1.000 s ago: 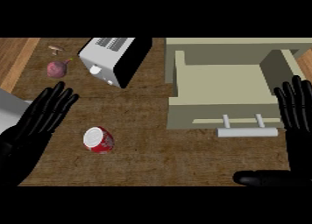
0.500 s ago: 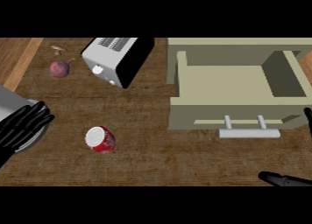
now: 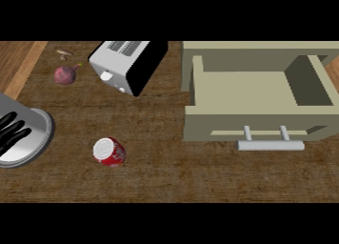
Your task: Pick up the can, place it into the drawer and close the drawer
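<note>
The red can [image 3: 110, 152] stands upright on the brown counter, its white end on top. To its right, the beige drawer [image 3: 320, 88] stands pulled open with nothing inside, its grey handle [image 3: 271, 144] at the front. My left hand [image 3: 5, 131] shows only at the left edge, black fingers close together over a silver container, well left of the can and not touching it. My right hand is out of the picture.
A silver and black toaster [image 3: 126, 64] stands behind the can, left of the drawer. A purple vegetable [image 3: 64, 75] and a small mushroom [image 3: 62, 52] lie at the back left. A lighter wooden strip runs along the counter's left edge [image 3: 17, 62].
Both hands have drawn back toward the picture's edges: the left one now shows only at the far left, and the right one has left the view. Can and drawer have not moved.
</note>
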